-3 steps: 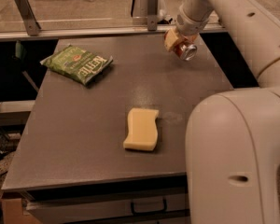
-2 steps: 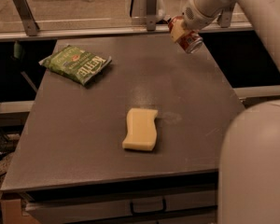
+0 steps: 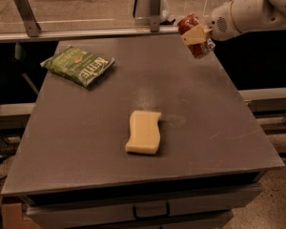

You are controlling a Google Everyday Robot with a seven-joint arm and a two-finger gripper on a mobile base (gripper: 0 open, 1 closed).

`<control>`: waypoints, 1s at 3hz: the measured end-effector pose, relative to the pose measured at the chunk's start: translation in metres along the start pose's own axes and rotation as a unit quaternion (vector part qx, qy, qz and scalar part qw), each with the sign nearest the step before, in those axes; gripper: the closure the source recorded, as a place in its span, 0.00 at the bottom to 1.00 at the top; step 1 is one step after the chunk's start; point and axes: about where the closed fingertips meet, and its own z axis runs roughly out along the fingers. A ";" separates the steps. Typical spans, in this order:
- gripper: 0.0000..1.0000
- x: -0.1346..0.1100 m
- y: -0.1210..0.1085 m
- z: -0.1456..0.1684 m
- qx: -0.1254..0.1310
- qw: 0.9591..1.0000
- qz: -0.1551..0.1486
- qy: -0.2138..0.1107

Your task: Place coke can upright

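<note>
The coke can (image 3: 190, 25) is a small red can, held tilted in the air above the table's far right corner. My gripper (image 3: 197, 36) is shut on it, with a cream-coloured finger (image 3: 196, 34) across the can's side. The white arm (image 3: 250, 8) reaches in from the upper right. The can's middle is partly hidden by the finger.
A green Kettle chip bag (image 3: 79, 65) lies at the table's far left. A yellow sponge (image 3: 144, 131) lies near the middle. The dark grey table (image 3: 86, 142) has a metal rail (image 3: 86, 32) behind it and a drawer below its front edge.
The gripper has lifted the can off the table's far right area and carried it up and to the right. The arm has pulled back out of the foreground.
</note>
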 end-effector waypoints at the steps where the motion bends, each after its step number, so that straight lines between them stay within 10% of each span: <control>1: 1.00 0.015 0.015 -0.018 -0.054 0.996 -0.015 -0.073; 3: 1.00 0.044 0.041 -0.035 -0.159 0.962 -0.078 -0.209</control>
